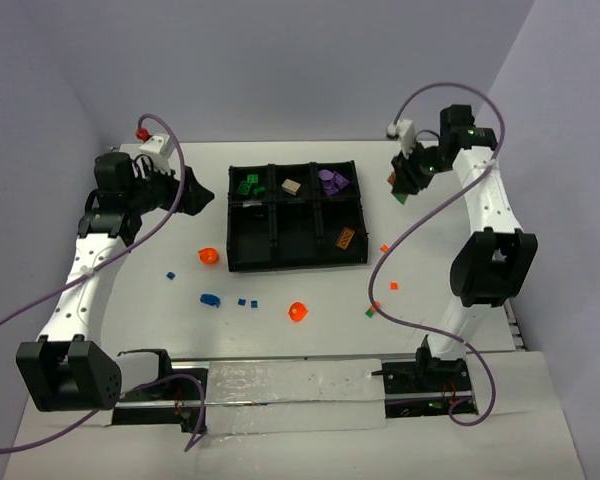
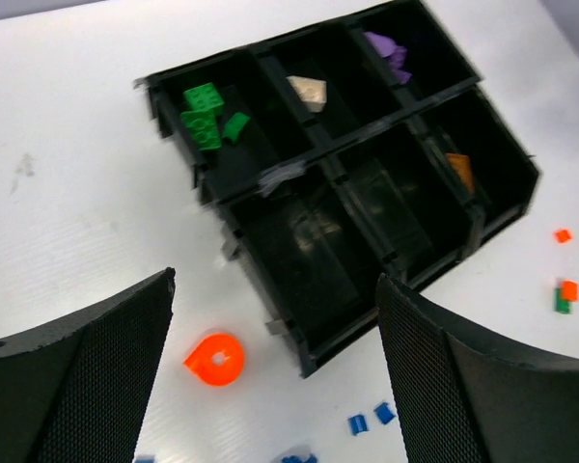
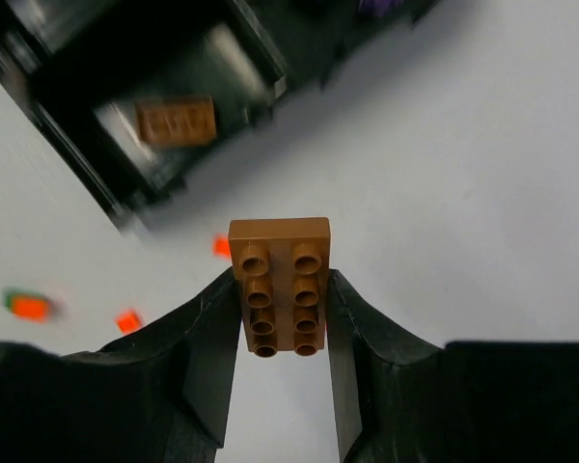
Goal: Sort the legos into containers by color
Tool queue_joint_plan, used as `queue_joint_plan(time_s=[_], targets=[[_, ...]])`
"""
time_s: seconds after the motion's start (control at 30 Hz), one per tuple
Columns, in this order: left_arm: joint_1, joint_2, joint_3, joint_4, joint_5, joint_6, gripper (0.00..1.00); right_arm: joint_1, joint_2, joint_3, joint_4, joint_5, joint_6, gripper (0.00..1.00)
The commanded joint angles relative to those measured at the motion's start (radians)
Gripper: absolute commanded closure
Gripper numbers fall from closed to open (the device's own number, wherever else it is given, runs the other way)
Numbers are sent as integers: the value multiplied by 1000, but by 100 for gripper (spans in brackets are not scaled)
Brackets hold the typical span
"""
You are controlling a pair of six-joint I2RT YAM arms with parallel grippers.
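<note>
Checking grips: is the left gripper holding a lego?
No, the left gripper stands wide open with nothing in it.

Tray [image 1: 230,225]: one. Compartments: six, two rows of three; four with pieces.

Inside:
- green pieces [image 2: 207,116], three
- tan piece [image 2: 309,92], one
- purple pieces [image 2: 388,53], heaped, at least two, exact count unclear
- brown plate A [image 1: 345,237], one

Brown plate B [image 3: 280,246]: one, eight studs, pinched between fingers of right tool [image 3: 281,289]. Brown total: two.

Loose on bench [image 1: 310,150]:
- orange rounds [image 1: 209,256], two
- small orange bits [image 1: 384,248], three
- small green bit [image 1: 369,313], one
- blue pieces [image 1: 210,299], four, one larger than the rest

Arms [image 1: 80,270]: two. Tools: two, counting left tool [image 2: 275,289].
</note>
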Motion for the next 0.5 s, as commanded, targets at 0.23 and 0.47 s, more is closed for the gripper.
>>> queue_joint_plan(time_s=[0.23, 0.47], targets=[[-232, 7, 45, 210, 141, -224, 10, 106, -317, -204, 912, -374, 1462, 100], [-388, 61, 107, 207, -7, -236, 11, 247, -356, -277, 1043, -150, 1707, 100]])
